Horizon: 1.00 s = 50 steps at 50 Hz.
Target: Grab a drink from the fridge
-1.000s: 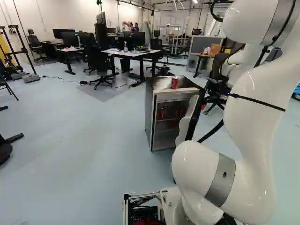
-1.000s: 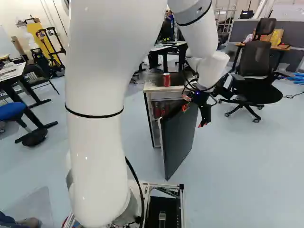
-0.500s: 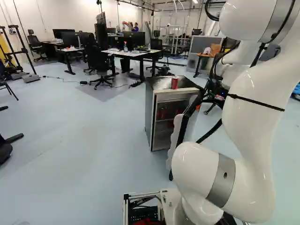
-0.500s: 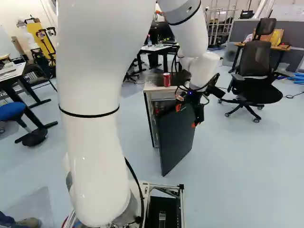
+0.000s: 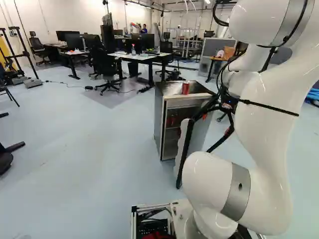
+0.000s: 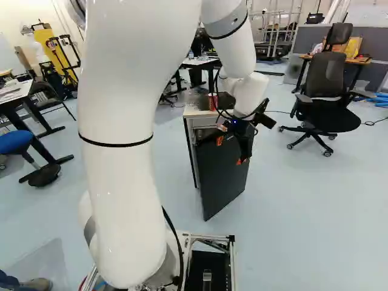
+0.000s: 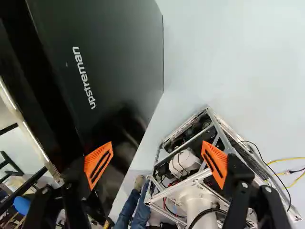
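In the right base view my gripper [image 6: 229,151] is at the outer face of the dark fridge door [image 6: 223,182], its fingers spread apart. The wrist view shows the gripper [image 7: 156,163] open with nothing between its orange pads [image 7: 98,164]; the broad door face [image 7: 119,52] lies beside one finger. Whether they touch, I cannot tell. The small fridge [image 5: 158,122] stands with its door partly open. Red cans [image 5: 172,121] show dimly inside, partly hidden by the door. One red can [image 5: 186,88] stands upright on top of the fridge.
An office chair [image 6: 325,85] stands right of the fridge in the right base view. Behind the fridge are desks [image 5: 142,57] with monitors and chairs. Below the gripper, the wrist view shows my base frame [image 7: 219,125] beside cables on the floor [image 7: 286,160].
The fridge door has swung some way toward the cabinet, covering more of the inside. My gripper has moved left across the door's front in the right base view. The base has stayed still.
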### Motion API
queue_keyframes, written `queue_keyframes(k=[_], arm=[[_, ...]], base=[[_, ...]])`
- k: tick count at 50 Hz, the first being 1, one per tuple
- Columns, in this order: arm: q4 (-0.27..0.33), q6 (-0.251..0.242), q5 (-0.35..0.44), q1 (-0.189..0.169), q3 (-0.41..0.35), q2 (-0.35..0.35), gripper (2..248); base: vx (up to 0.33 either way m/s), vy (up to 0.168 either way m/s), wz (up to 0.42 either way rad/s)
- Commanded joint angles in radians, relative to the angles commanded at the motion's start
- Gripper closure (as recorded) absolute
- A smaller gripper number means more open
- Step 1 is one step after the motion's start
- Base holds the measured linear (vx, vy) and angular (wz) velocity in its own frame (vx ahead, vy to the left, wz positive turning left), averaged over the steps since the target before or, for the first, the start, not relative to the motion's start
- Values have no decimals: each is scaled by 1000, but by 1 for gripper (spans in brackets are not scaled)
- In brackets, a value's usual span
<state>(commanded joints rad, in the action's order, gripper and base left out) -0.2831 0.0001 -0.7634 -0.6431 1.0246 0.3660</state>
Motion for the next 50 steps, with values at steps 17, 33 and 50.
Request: queue_keyframes(k=[17,33,50], arm=[[9,0,44,44,-29,-20,3],[35,0,110,85,-55,-39,3],[65,0,182,130,-81,-58,3]], base=[[0,0,0],[0,0,0],[0,0,0]])
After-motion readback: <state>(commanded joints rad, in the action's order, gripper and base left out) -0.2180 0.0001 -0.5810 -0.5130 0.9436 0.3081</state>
